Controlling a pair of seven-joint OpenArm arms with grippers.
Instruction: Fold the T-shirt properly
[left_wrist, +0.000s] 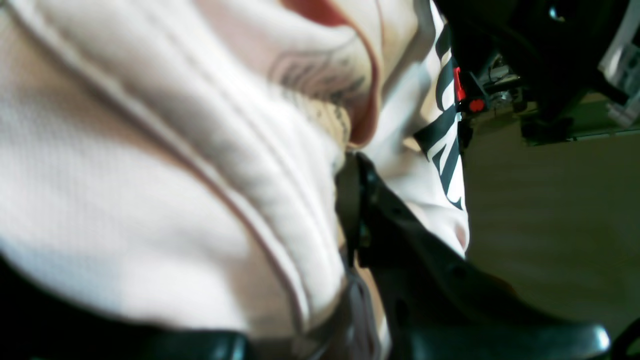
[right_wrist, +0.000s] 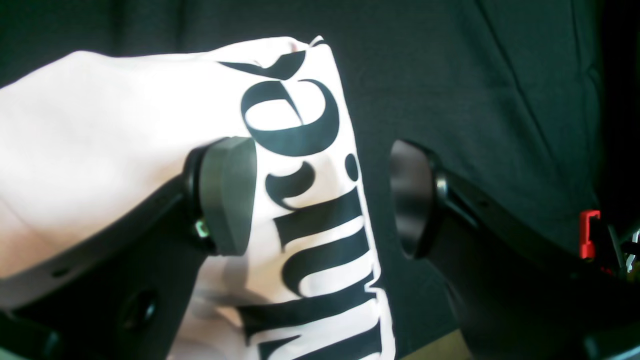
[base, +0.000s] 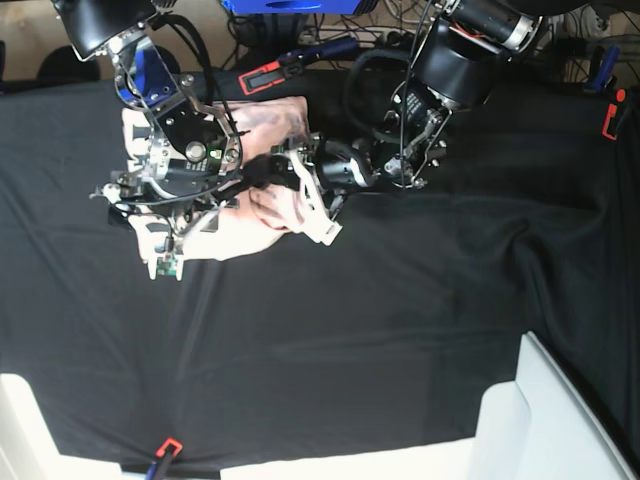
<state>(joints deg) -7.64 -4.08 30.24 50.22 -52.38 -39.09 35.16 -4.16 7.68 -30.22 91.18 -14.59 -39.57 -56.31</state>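
Left black claw (base: 298, 208), nearly closed w/ a bunched fold of the pale pink cotton T-shirt (base: 262, 232) btwn its fingers, should lift gently; right black claw (right_wrist: 322, 197), wide & empty over the shirt's lettered edge, should pinch that edge. Shirt's on the black cloth (base: 300, 345).

A creased black cloth (base: 330, 360) covers the counter (base: 420, 300), with the T-shirt (base: 275, 118) lying rumpled on it, lettering showing.

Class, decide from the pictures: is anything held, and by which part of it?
The T-shirt is held by a bunched, wrinkled fold, pinched in the left gripper.
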